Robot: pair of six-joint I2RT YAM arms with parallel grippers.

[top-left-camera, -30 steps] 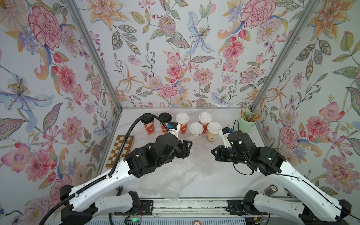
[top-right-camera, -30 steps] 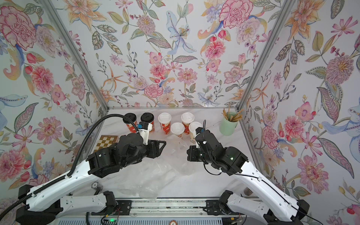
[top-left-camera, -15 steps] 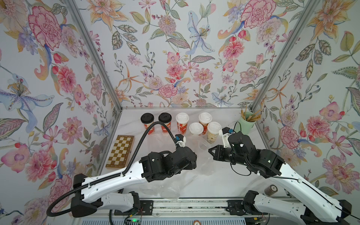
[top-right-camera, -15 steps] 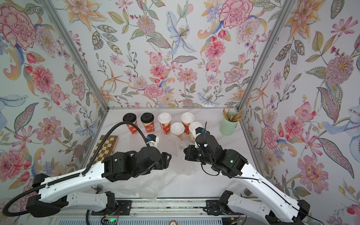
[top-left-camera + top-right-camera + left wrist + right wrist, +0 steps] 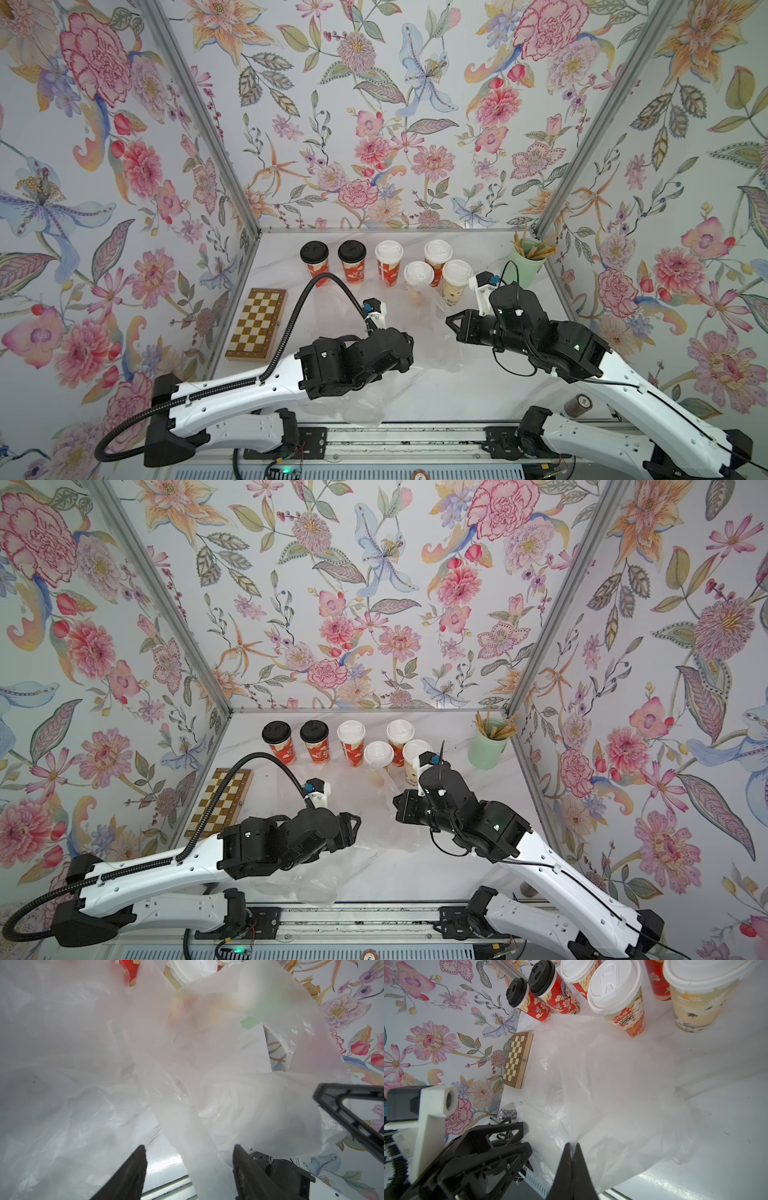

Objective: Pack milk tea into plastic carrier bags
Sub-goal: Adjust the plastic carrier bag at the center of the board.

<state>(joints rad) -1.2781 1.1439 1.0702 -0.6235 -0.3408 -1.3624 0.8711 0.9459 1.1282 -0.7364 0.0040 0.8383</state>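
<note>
The plastic carrier bag (image 5: 440, 336), mid-frame in a top view, is pinched by the closed right end effector (image 5: 572, 1146). The left end effector (image 5: 189, 1147) is held open.

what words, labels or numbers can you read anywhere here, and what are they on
No text reads clearly in any view.
cream cup with red print: dark marks in the red panel, perhaps characters, too blurred to read.
black-lidded cup: dark marks low on its print, unreadable.
white lid: raised shapes only, no letters to make out.
small roll: a mark on its end, too small to read.
</note>
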